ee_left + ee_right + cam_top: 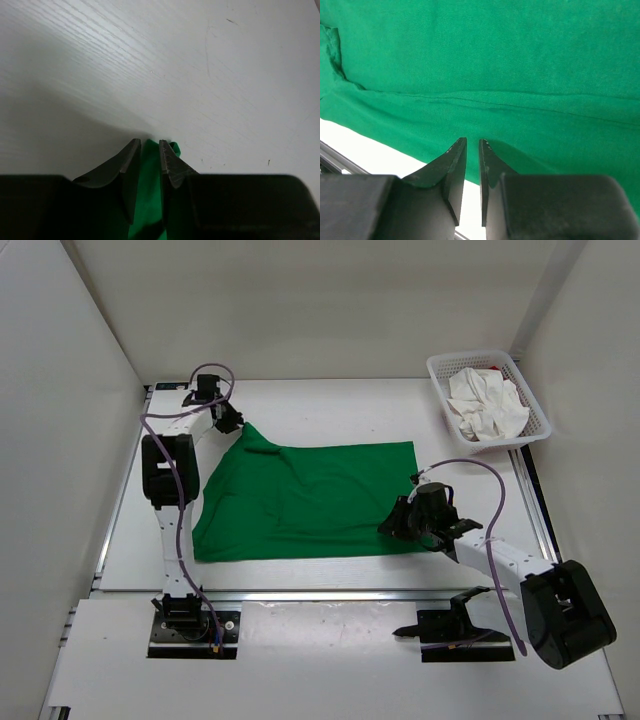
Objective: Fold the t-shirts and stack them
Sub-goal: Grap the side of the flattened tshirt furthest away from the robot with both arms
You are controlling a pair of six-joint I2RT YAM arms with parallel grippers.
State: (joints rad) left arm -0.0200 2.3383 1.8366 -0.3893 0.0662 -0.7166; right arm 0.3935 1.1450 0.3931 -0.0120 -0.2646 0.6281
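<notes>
The green t-shirt (300,500) lies spread on the table, its far left corner pulled up to a point. My left gripper (232,422) is part open at that corner, and green cloth fills the gap between its fingers in the left wrist view (149,170). My right gripper (392,526) is at the shirt's near right corner. Its jaws are nearly together, with the tips on the green cloth (485,75) just inside the hem. The white t-shirt (487,405) lies crumpled in the basket. A sliver of red (496,370) shows behind it.
The white mesh basket (440,375) stands at the far right corner. White walls close in the table on three sides. A metal rail (300,595) runs along the table's near edge, and another runs down its right side.
</notes>
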